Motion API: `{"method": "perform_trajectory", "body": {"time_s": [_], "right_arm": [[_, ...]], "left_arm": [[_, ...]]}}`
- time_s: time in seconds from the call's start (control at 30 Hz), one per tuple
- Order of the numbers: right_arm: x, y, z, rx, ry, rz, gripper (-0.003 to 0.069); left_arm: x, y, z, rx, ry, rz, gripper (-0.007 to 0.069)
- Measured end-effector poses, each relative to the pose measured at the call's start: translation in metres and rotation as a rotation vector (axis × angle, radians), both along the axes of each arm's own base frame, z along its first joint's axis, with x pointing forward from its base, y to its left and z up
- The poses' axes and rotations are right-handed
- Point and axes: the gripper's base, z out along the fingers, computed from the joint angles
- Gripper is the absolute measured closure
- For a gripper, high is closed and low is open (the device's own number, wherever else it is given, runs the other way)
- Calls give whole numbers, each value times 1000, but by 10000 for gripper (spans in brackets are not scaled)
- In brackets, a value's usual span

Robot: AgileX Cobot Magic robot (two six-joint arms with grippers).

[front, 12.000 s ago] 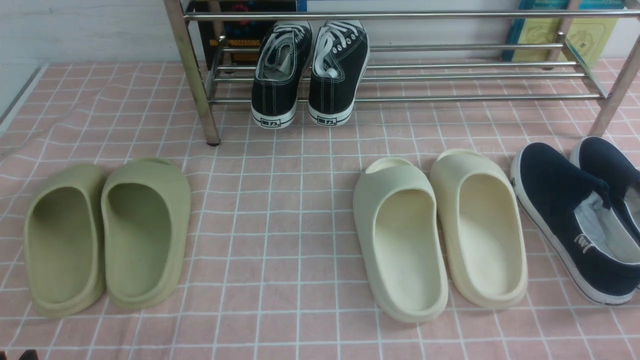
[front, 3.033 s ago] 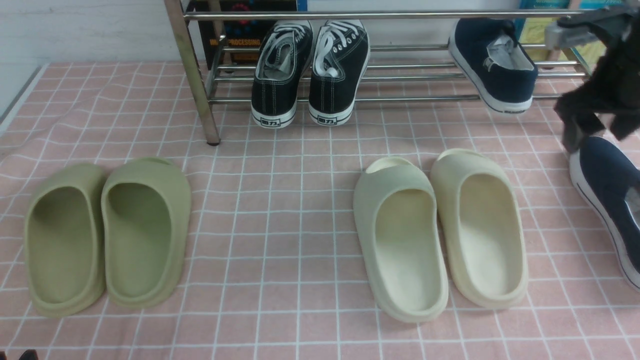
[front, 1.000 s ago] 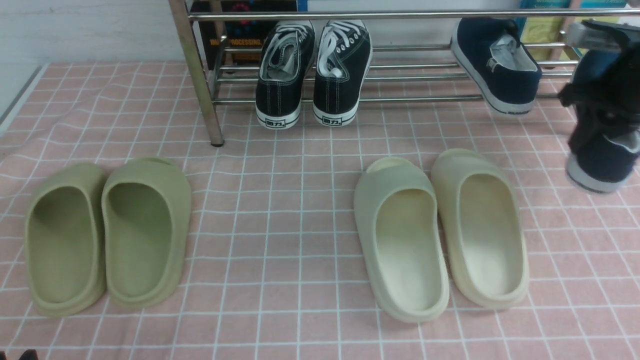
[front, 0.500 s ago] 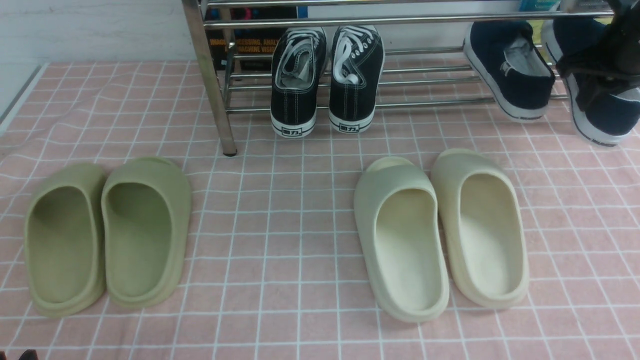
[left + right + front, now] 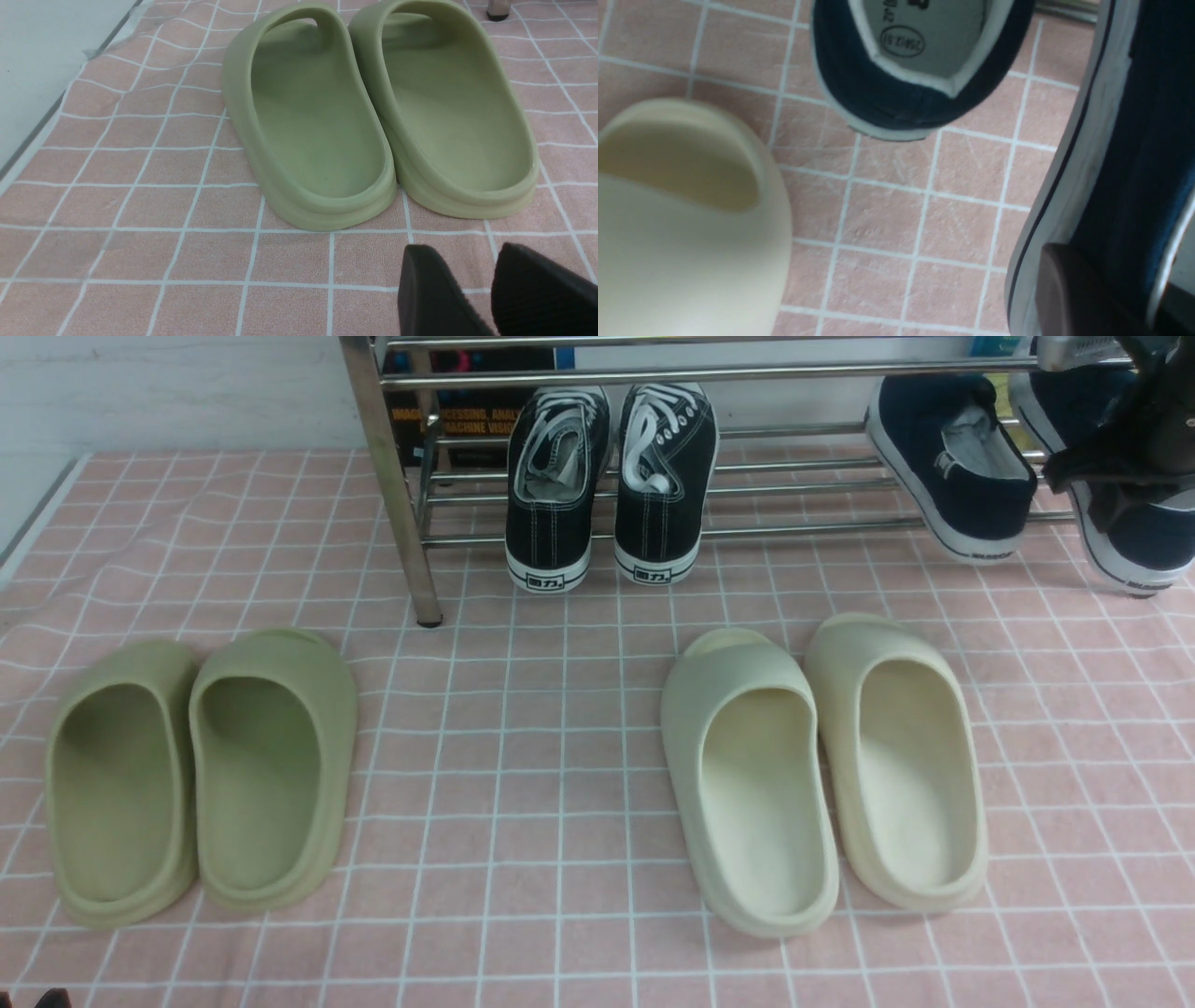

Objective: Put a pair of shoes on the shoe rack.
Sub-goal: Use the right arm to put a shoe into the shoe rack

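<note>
On the pink checked cloth (image 5: pixel 560 709), one navy-blue canvas slip-on sneaker (image 5: pixel 952 476) rests far right on the silver metal-tube shoe rack (image 5: pixel 387 476). The right gripper (image 5: pixel 1116 490) clamps its navy mate (image 5: pixel 1139 546) (heel past the front bar), which could slide off if released here. The left gripper (image 5: pixel 472 261) sits slightly apart, empty.

One navy-blue canvas slip-on sneaker (image 5: pixel 1134 546), white sole: clamped in right gripper (image 5: pixel 1116 485), heel low. Matching second sneaker (image 5: pixel 952 457): just left of gripper, tilted on shiny silver metal-tube shoe rack (image 5: pixel 794 527).

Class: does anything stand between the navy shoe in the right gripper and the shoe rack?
Nothing visible does. The held navy shoe is at the right end of the shoe rack, with the other navy shoe just to its left.
</note>
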Motion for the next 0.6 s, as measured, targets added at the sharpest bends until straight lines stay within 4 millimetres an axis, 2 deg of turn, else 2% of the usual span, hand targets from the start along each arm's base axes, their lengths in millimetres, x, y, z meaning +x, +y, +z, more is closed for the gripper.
{"method": "perform_trajectory", "body": {"time_s": [0.37, 0.6], "right_arm": [[26, -2, -20, -32, -142, 18, 643], [36, 2, -35, -24, -163, 26, 640]], "left_arm": [[0, 0, 0, 0, 0, 0, 385], [0, 0, 0, 0, 0, 0, 385]]}}
